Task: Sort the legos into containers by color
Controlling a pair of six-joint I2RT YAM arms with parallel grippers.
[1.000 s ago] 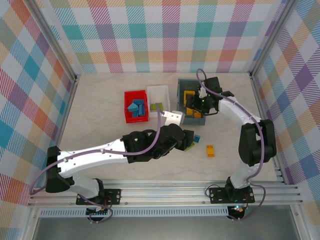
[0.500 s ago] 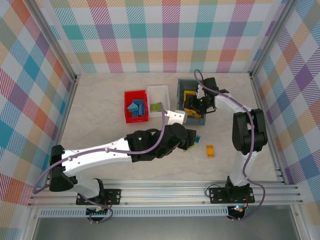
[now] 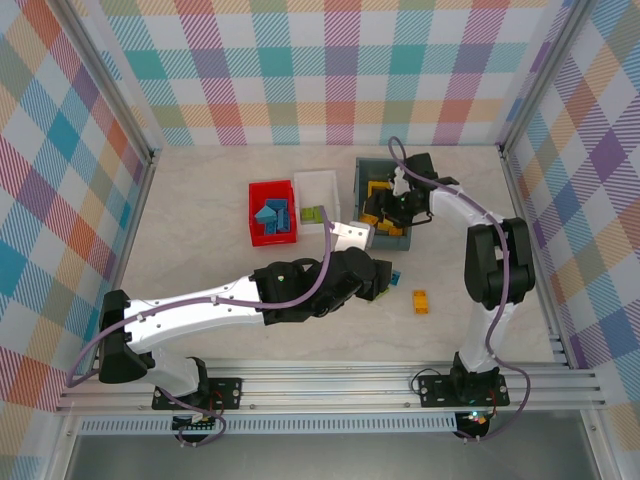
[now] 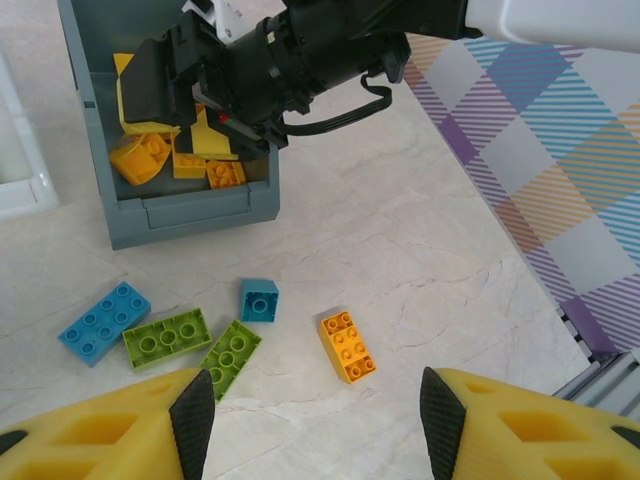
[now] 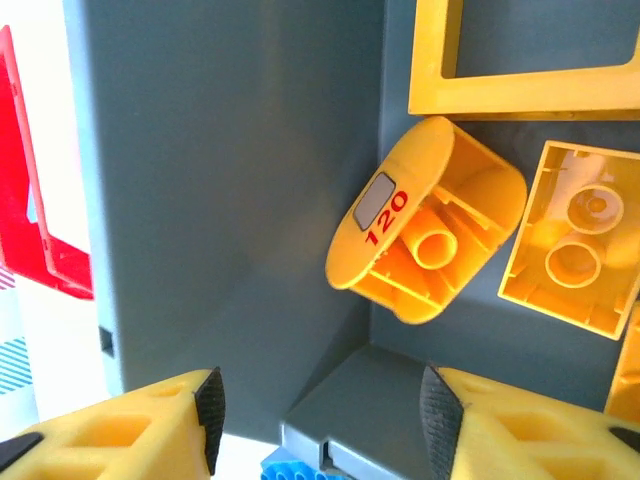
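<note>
Sorting table [image 3: 200, 200]: pale marbled top; it carries the dark grey bin [image 3: 362, 195], the reference point for every place below.
Left arm: reaches over the table on the near side of the grey bin; left gripper [image 4: 315, 420] has its yellow fingers spread wide with nothing between them, above the loose bricks.
Right arm: bends in over the grey bin; right gripper [image 5: 315, 420] hangs above the bin's floor, fingers spread apart and empty.
Dark grey bin [image 4: 190, 212]: holds yellow and orange pieces only.
White bin [image 3: 318, 185]: just left of the grey bin, with two lime bricks [image 3: 313, 213] inside.
Red bin [image 3: 270, 186]: left of the grey bin, beyond the white one, holding blue bricks [image 3: 272, 215].
Yellow frame piece [image 5: 428, 50]: flat on the grey bin's floor.
Rounded yellow piece [image 5: 420, 230]: inside the grey bin, on its side, marked 120 in red.
Yellow brick [image 5: 575, 245]: inside the grey bin, underside up, touching the rounded piece.
Loose bricks: on the table near the grey bin's front wall, namely a long blue brick [image 4: 103, 322], two green bricks [image 4: 166, 338] [image 4: 230, 358], a small blue brick [image 4: 259, 299] and an orange brick [image 4: 348, 346].
</note>
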